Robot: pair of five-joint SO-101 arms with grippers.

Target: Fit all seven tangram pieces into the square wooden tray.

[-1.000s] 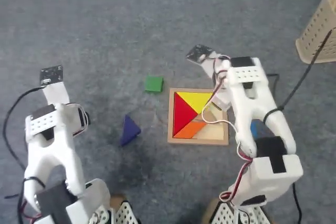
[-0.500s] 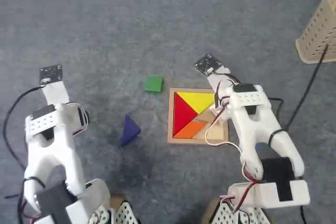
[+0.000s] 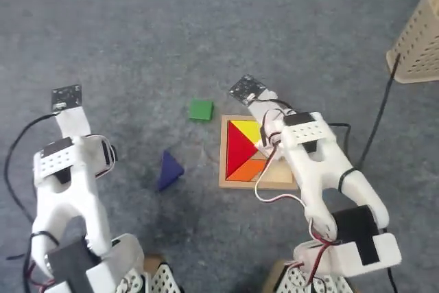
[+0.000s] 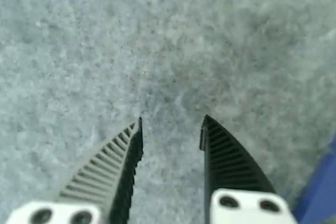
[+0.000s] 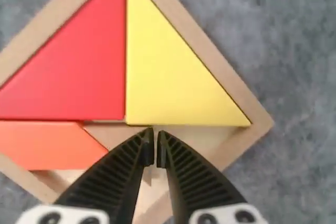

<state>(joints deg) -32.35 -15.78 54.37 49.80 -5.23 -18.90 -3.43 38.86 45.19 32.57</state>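
Right gripper [image 5: 155, 139] hangs over the square wooden tray [image 5: 261, 123], fingers pressed together. Left gripper [image 4: 170, 129] sits over the grey carpet [image 4: 210, 35], fingers apart.

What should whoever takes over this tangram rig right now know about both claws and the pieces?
Left claw: open, empty, above bare carpet near the blue triangle.
Right claw: shut, nothing seen in it, tips over the wooden tray at the yellow triangle's edge.
Done: red triangle, yellow triangle and orange piece lie in the tray.
To do: green square and blue triangle lie on the carpet outside the tray; seat them and the rest of the seven.
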